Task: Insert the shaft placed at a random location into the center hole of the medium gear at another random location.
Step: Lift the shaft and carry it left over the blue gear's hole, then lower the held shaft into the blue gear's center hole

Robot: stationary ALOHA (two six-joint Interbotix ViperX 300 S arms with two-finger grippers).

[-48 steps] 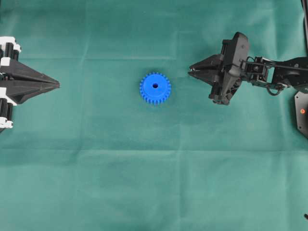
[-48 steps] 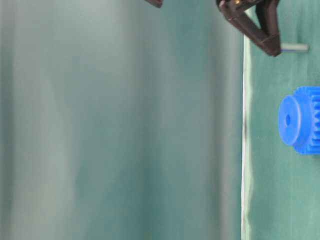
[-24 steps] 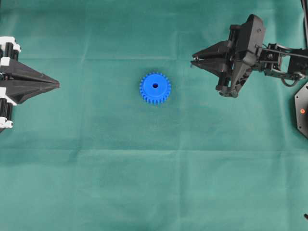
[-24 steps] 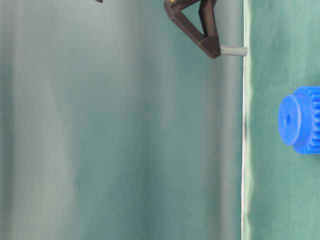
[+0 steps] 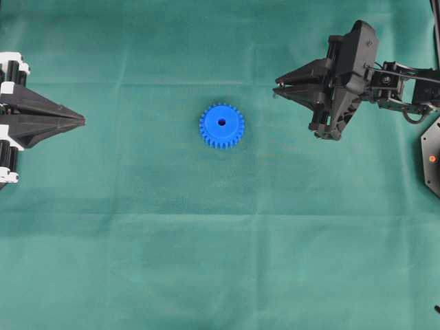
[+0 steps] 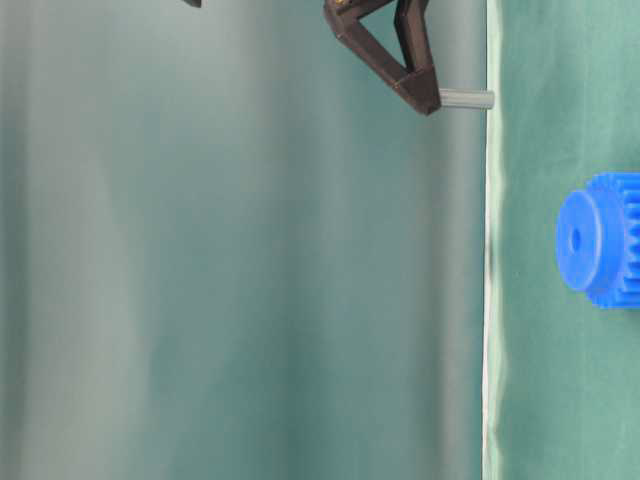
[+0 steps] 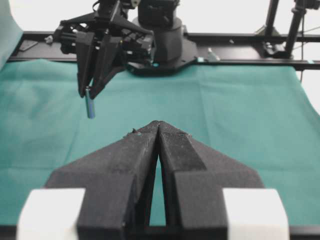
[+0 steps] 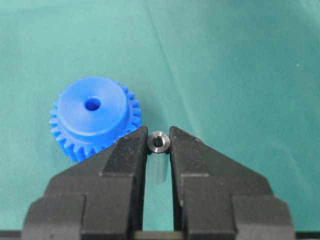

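Two black end effectors over a green cloth-covered desk (image 5: 137, 275). Far left in the overhead view: left end effector (image 5: 81, 121), fingers pressed together, clenched on nothing, high above the cloth. Centre: bright blue plastic toothed medium gear (image 5: 221, 126), lying flat on the cloth, small dark center hole (image 5: 221, 122) facing up, unfilled. Upper right: right end effector (image 5: 276, 88), lifted clear of the cloth, well apart from the gear, grasping the tiny silvery-grey metal shaft (image 8: 159, 142) between its fingertips. Shaft upright, hanging below the fingertips in the left wrist view, not touching cloth or gear.
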